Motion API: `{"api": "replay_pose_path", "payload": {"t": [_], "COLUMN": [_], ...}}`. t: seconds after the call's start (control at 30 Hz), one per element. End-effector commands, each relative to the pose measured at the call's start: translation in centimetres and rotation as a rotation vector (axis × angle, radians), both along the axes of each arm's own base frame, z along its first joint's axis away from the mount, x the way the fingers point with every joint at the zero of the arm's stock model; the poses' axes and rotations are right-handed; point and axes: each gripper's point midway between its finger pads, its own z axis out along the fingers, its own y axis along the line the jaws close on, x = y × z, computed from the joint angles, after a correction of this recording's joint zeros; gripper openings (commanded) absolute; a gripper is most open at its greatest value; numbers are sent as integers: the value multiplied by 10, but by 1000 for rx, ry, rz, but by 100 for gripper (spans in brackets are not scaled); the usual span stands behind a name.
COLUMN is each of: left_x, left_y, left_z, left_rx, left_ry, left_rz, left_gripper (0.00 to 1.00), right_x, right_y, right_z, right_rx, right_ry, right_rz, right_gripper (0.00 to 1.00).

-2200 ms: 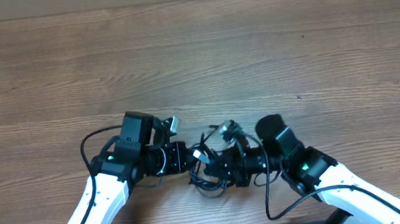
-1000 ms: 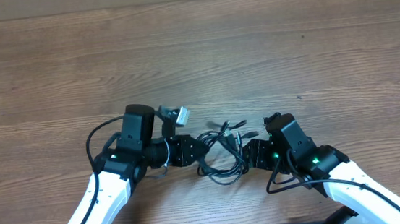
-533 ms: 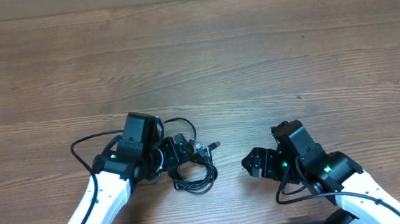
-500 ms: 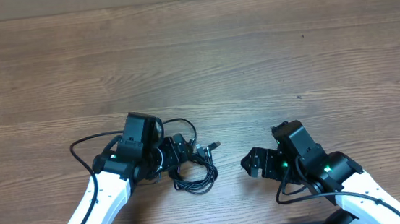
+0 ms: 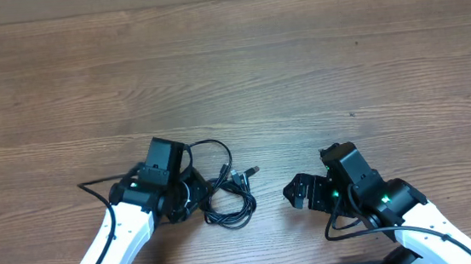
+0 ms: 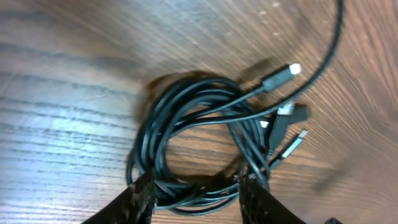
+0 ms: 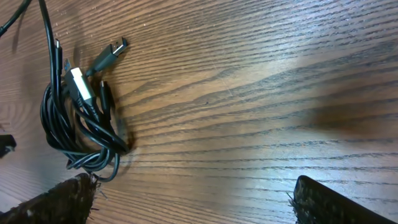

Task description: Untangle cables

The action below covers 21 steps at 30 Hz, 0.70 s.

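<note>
near the wooden desk's (image 5: pixel 315 65) front edge, tangled thin black cables (image 6: pixel 148 140) lie between the left gripper's (image 6: pixel 198 182) half-spread fingers; the right gripper (image 7: pixel 193 182) stands wide.

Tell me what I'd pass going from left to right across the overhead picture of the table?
Left arm → the bundle of cables lying on the table → the right claw, open and empty.

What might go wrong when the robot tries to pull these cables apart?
1. The cables lie in one looped bundle. If the left gripper, astride its lower strands, closes on several at once, pulling may tighten the tangle.
2. The right gripper is open and away from the bundle, so the whole bundle might just slide along.
</note>
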Motion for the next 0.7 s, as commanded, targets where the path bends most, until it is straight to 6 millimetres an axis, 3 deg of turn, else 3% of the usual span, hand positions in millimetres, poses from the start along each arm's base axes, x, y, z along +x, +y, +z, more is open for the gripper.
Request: {"api": "replay_pose_path", "payload": {"t": [0.0,0.13,0.3,0.37,0.43,0.57,0.63,0.67], "left_x": [-15,-33,-37,-34,-32,-31,-31,-30], "left_y": [7,9,6,3,2,1,2,2], "left_z": [-16,-36,-54,-59,-62,-66,-66,-66], "left_rx": [15,23,-1,-19,-29,-39,-38,-38], "left_ry": [93,168,151,118,97,79,78,77], "left_rz": [131,207,234,227,222,221,221,221], "left_gripper": [44,46,86,89,82,37,25,24], "right_x": [7,5,4,3,2,1,2,3], "right_y": [0,-1,-1,-1,-2,-2,-2,-1], "right_z": [3,-4,-13,-17,-20,-23,-23,-22], "right_rx": [-10,-24,-44,-49,-55,-64,-61,-57], "right_ry": [-10,18,53,68,80,94,90,87], "right_rz": [-8,-12,-15,-13,-12,-12,-12,-11], "right_gripper": [100,100,100,100,100,100,100,100]}}
